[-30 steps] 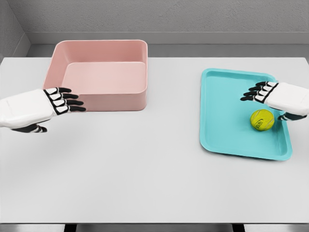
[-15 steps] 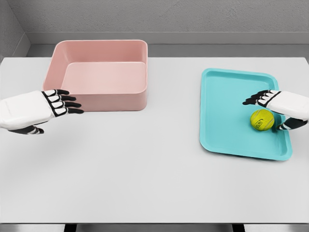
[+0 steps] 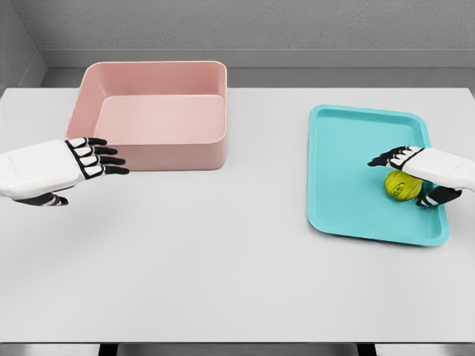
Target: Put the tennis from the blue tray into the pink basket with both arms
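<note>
A: What's in your view besides the work items?

B: You've got 1 white table (image 3: 223,259), flat matte top, filling most of the frame. Its front edge shows at the bottom.

A: Under it?

B: You can see 2 dark stubs below the front edge, near left-center and right-center. Can't tell what they are.

A: Background?

B: Grey wall (image 3: 245,26) behind the table, grey floor strip (image 3: 334,76) at its base. 1 more wall section angles in at your far left.
</note>
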Action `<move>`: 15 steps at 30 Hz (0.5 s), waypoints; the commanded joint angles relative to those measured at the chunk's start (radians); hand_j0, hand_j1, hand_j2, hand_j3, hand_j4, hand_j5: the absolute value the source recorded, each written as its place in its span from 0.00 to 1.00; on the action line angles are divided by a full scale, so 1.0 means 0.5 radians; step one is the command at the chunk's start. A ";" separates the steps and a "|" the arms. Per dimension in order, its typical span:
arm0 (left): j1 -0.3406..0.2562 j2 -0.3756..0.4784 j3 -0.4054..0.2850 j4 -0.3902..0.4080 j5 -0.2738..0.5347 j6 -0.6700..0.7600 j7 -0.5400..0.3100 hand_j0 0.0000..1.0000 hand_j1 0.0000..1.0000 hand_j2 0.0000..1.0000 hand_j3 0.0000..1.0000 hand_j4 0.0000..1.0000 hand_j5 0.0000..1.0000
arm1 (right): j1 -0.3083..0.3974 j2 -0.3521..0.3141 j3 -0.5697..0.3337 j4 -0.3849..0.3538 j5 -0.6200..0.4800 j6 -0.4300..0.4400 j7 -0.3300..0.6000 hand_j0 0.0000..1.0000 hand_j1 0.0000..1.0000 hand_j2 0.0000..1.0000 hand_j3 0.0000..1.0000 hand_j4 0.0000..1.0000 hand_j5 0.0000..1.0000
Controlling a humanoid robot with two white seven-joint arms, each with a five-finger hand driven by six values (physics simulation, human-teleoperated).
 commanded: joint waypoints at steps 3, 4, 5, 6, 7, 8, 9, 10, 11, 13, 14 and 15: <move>0.000 0.002 0.001 0.001 0.012 0.002 0.001 1.00 1.00 1.00 1.00 1.00 1.00 | 0.003 0.003 -0.002 0.031 -0.007 0.002 0.002 1.00 1.00 1.00 1.00 1.00 1.00; 0.000 0.002 0.001 0.001 0.012 0.002 0.001 1.00 1.00 1.00 1.00 1.00 1.00 | 0.003 0.003 -0.002 0.028 -0.007 0.002 0.002 1.00 1.00 1.00 1.00 1.00 1.00; 0.000 0.002 0.001 0.001 0.012 0.002 0.001 1.00 1.00 1.00 1.00 1.00 1.00 | 0.003 0.022 -0.005 0.028 -0.007 0.002 0.045 1.00 1.00 1.00 1.00 1.00 1.00; 0.000 0.002 -0.002 0.001 0.012 0.002 0.001 1.00 1.00 1.00 1.00 1.00 1.00 | 0.003 0.037 -0.005 0.028 -0.013 0.002 0.100 1.00 1.00 1.00 1.00 1.00 1.00; 0.000 0.002 -0.002 0.001 0.012 0.002 0.001 1.00 1.00 1.00 1.00 1.00 1.00 | 0.003 0.040 -0.005 0.028 -0.010 0.002 0.107 0.99 0.99 0.99 0.99 0.99 0.99; 0.000 0.002 0.001 0.001 0.012 0.002 0.001 1.00 1.00 1.00 1.00 1.00 1.00 | 0.003 0.040 -0.005 0.028 -0.007 0.002 0.107 0.96 0.96 0.96 0.96 0.96 0.96; -0.003 0.002 0.001 0.001 0.012 0.002 0.001 1.00 1.00 1.00 1.00 1.00 1.00 | 0.003 0.040 -0.005 0.031 -0.007 0.002 0.107 0.94 0.94 0.94 0.94 0.94 0.94; -0.003 -0.001 0.001 0.001 0.012 0.002 0.001 1.00 1.00 1.00 1.00 1.00 1.00 | 0.003 0.040 -0.005 0.031 -0.003 0.002 0.107 0.93 0.93 0.93 0.93 0.93 0.93; -0.003 -0.001 -0.002 0.001 0.012 0.002 0.001 1.00 1.00 1.00 1.00 1.00 1.00 | 0.003 0.040 -0.005 0.031 -0.003 0.002 0.110 0.90 0.90 0.90 0.90 0.90 0.90; -0.003 -0.001 0.001 0.001 0.012 0.002 0.001 1.00 1.00 1.00 1.00 1.00 1.00 | 0.003 0.037 -0.008 0.031 -0.007 0.002 0.110 0.90 0.90 0.90 0.90 0.90 0.90; -0.003 -0.001 0.001 0.001 0.012 0.002 0.001 1.00 1.00 1.00 1.00 1.00 1.00 | 0.003 0.037 -0.008 0.031 -0.007 0.002 0.110 0.90 0.90 0.90 0.90 0.90 0.90; -0.003 -0.001 0.001 0.001 0.012 0.002 0.001 1.00 1.00 1.00 1.00 1.00 1.00 | 0.003 0.034 -0.011 0.034 -0.007 0.002 0.110 0.88 0.88 0.88 0.88 0.88 0.88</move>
